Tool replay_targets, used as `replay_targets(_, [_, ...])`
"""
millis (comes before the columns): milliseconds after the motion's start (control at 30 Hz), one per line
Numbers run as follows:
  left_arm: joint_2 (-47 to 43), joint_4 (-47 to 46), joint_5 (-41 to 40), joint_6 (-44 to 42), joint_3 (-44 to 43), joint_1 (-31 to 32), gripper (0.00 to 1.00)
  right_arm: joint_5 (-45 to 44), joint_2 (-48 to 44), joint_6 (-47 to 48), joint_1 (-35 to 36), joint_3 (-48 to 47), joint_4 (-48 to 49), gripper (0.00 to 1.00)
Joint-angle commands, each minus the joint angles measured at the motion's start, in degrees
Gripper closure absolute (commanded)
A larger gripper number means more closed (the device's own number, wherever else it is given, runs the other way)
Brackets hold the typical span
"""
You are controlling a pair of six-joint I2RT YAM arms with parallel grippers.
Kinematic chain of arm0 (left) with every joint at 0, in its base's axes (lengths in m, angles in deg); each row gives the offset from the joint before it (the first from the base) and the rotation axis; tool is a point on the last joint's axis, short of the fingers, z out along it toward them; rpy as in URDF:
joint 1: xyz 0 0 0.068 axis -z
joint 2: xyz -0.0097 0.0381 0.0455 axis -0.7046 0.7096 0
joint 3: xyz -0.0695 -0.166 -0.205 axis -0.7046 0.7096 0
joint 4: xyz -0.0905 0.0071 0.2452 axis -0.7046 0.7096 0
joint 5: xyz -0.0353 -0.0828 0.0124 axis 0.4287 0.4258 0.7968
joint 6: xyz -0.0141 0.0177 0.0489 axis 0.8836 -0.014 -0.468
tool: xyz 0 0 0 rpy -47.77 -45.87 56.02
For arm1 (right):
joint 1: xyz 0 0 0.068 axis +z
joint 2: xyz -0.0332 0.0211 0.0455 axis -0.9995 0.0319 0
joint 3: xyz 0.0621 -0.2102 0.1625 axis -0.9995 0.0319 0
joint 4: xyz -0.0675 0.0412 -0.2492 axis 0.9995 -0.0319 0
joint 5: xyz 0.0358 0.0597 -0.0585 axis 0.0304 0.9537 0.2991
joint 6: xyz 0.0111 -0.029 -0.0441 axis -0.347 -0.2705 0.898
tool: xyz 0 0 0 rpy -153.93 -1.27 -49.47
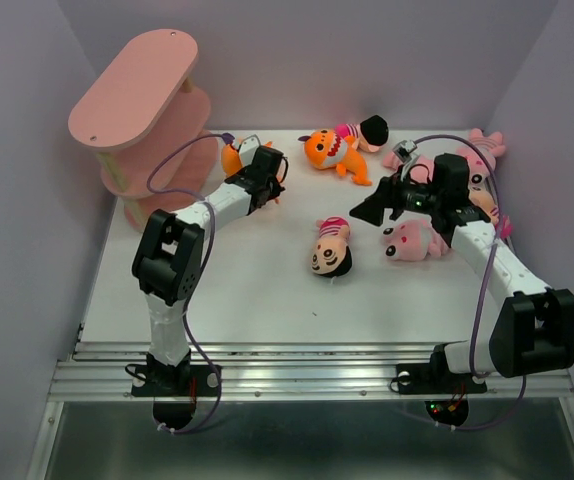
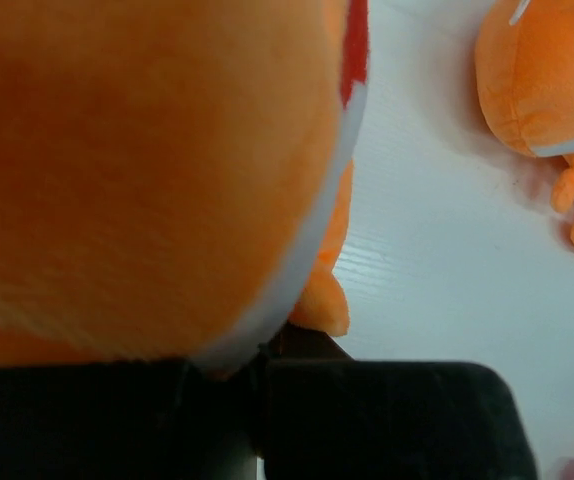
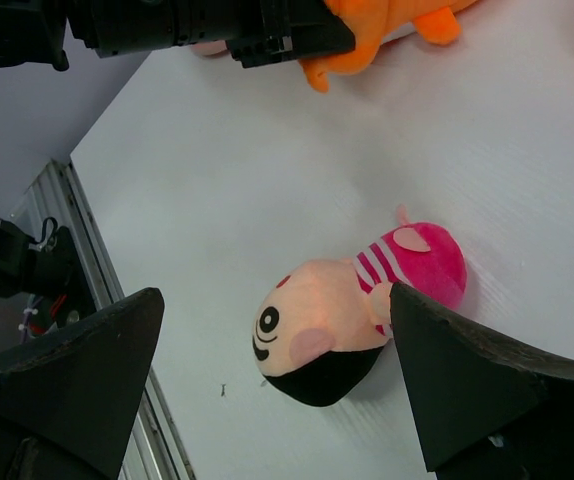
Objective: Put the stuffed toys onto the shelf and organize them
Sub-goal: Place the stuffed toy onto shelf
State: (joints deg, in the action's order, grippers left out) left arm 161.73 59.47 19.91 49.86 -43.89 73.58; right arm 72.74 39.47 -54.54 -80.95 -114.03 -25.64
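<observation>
Transport step, judged. Clamped in left jaws: orange toy (image 1: 231, 158), near the pink shelf (image 1: 132, 90), not yet on a tier. Right jaws wide apart above black-haired doll (image 3: 352, 305) lying on surface (image 1: 257, 300). Next: raise toy over a tier edge, release upright.

Soft, even overhead light keeps my white table (image 1: 267, 290) bright, with only faint shadows. My left wrist view is mostly a blurred orange plush (image 2: 147, 170), too close to focus; the right wrist view shows the doll (image 3: 337, 320) sharply.
</observation>
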Motion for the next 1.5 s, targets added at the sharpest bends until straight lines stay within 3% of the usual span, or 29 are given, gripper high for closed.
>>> replay_targets(0, [1.28,-1.97,7.9,2.22,-3.45,0.4,1.0,1.26,-2.04,-0.04,-1.42,0.63,2.67,0.0])
replay_targets(400, [5.76,-5.75,17.75,3.98,-9.43,4.09,1.0,2.22,-2.74,-0.56,-3.62,1.24,2.76,0.0])
replay_targets(700, [2.95,-7.95,22.05,0.82,-14.7,4.8,1.0,3.02,-2.74,-0.74,-4.76,1.42,2.76,0.0])
replay_targets(1000, [-7.77,-1.46,14.06,-4.89,-14.45,4.27,1.0,4.24,-3.01,-0.74,-5.29,2.13,2.76,0.0])
replay_targets(1267, [-15.06,0.84,11.95,-5.52,-5.68,2.08,1.0,5.56,-3.71,-0.12,-5.82,2.92,4.52,0.0])
replay_targets(1467, [-15.34,0.31,10.11,-2.62,-0.74,-0.03,1.0,6.44,-3.71,-0.04,-5.82,3.62,4.96,0.0])
